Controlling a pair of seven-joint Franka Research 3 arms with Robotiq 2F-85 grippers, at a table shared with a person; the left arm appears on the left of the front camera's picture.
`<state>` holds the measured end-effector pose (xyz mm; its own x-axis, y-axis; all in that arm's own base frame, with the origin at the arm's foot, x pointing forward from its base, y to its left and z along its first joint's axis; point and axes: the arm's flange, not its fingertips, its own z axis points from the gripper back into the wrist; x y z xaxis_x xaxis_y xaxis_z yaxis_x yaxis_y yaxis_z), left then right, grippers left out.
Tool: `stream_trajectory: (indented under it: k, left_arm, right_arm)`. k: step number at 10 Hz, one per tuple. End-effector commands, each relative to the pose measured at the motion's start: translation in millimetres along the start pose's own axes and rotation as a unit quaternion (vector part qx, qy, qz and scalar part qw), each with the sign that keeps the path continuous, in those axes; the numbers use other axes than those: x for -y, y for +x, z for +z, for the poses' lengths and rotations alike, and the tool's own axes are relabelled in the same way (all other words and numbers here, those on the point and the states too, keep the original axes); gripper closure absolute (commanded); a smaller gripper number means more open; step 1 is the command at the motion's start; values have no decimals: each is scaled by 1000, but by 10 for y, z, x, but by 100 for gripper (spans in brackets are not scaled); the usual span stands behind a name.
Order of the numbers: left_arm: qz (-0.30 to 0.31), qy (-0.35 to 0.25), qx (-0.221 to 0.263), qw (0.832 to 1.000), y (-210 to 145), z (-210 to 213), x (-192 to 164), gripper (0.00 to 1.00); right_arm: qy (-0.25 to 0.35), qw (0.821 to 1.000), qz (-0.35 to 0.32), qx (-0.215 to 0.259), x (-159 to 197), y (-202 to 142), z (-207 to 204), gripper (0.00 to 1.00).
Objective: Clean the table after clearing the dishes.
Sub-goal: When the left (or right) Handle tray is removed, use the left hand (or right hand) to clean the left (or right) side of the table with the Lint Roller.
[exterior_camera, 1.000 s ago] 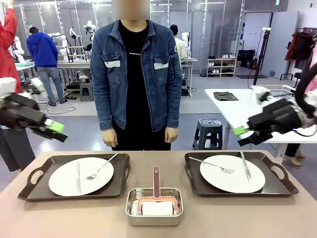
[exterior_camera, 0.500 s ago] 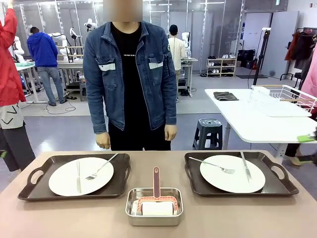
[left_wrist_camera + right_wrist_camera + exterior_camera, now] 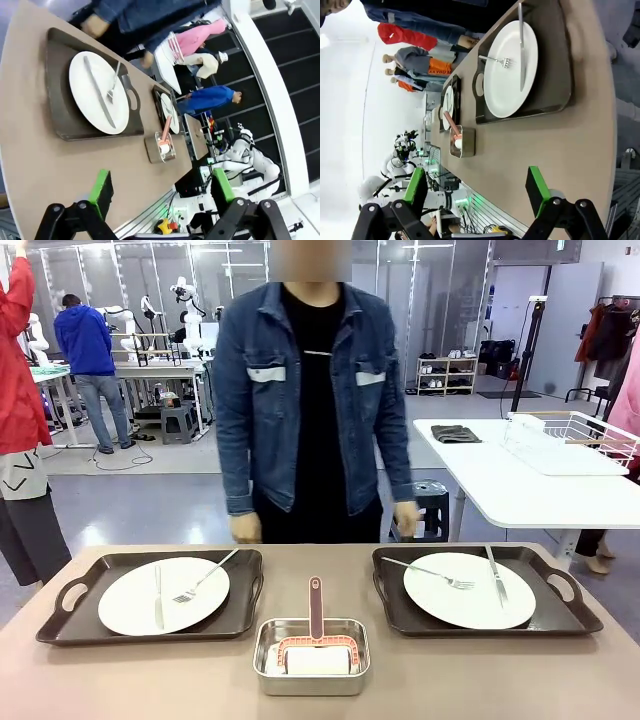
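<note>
Table (image 3: 450,680) matte tan w/ 2 round white dishes (image 3: 128,606).

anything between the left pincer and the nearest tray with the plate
Nothing visible. The open left pincer hangs near the table's edge, and only bare tabletop lies between it and the tray holding the plate.

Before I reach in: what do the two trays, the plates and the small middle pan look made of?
Dark brown handled rectangular trays: likely matte plastic, dull moulded rim. Round white plates: probably glazed ceramic or melamine, smooth soft sheen. Small rectangular pan: steel, brushed silver with bright reflections.
</note>
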<state>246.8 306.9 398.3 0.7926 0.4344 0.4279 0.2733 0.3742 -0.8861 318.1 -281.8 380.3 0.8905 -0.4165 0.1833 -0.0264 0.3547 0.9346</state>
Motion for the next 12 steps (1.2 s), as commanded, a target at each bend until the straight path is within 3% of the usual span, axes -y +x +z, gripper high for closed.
stream_trajectory:
  k: [1,2,3,12]
  left_arm:
    - [-5,16,7,1000,142,-52,73,0]
    - [0,0,0,1000,0,0,0,0]
    - [0,0,0,1000,0,0,0,0]
    - [0,0,0,1000,0,0,0,0]
  right_arm:
    - [-5,1000,11,1,-48,55,-106,0]
    - [-14,999,35,-1,-98,90,-195,0]
    - [-1,1000,-1,0,17,7,-13,0]
    - [-1,1000,-1,0,17,7,-13,0]
